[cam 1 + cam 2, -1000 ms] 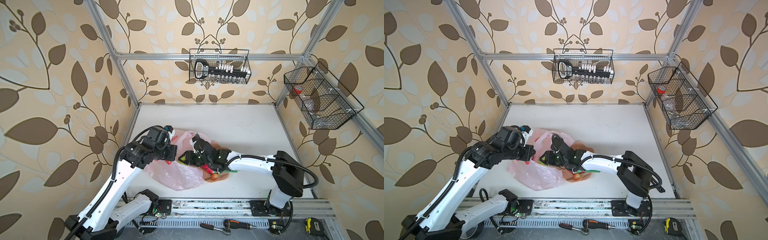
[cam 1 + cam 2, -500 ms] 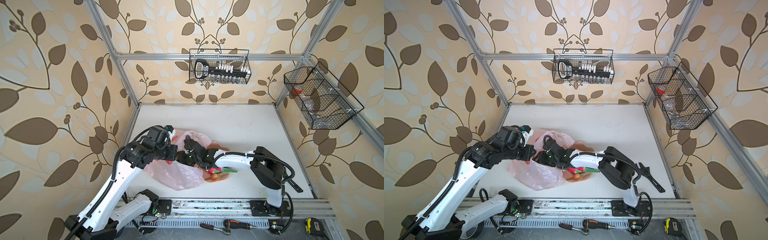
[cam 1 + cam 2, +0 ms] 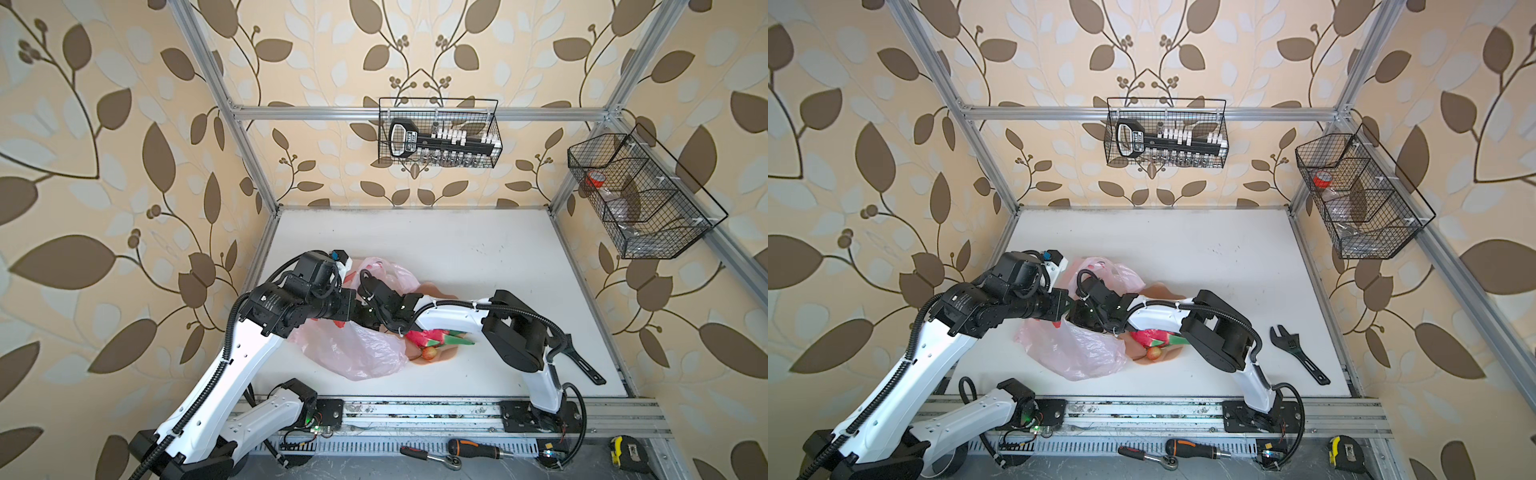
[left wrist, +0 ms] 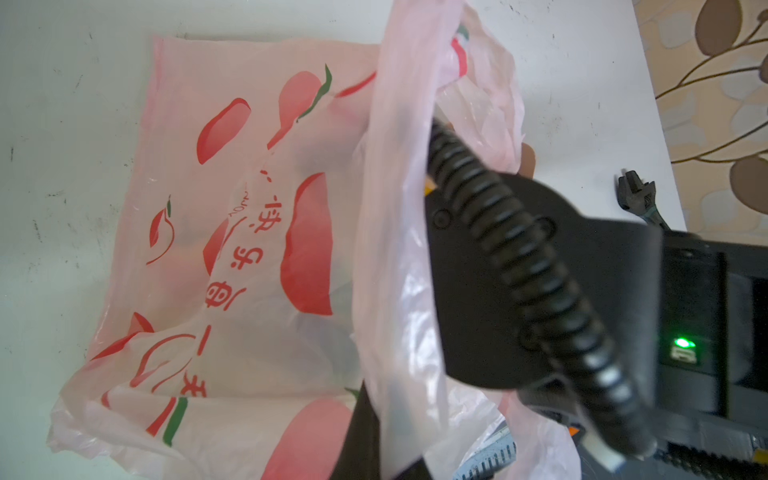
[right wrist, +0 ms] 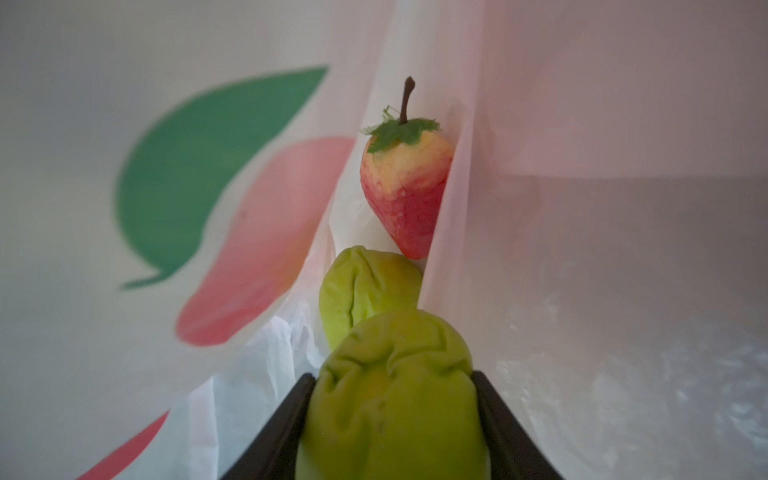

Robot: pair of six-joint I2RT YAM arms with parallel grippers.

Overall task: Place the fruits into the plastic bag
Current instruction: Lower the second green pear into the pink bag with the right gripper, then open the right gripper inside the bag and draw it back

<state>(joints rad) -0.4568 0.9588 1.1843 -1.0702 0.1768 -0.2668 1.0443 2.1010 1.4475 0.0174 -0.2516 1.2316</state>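
- Right wrist view is showing the right gripper (image 5: 392, 380) clamping a green pear (image 5: 395, 419) deep inside the plastic bag (image 5: 602, 124), just in front of a second pear (image 5: 365, 286) and a strawberry (image 5: 405, 191).
- Left wrist view: the left gripper (image 4: 380, 449) is pinching the bag's raised edge (its tips are cut off). If this film is slipping, the mouth may be collapsing shut.
- Both top views are hiding the grippers' tips. The dragon fruit (image 3: 428, 337) is waiting on the plate (image 3: 446, 356), half covered.
- Pulling out carelessly may be dragging fruits along.
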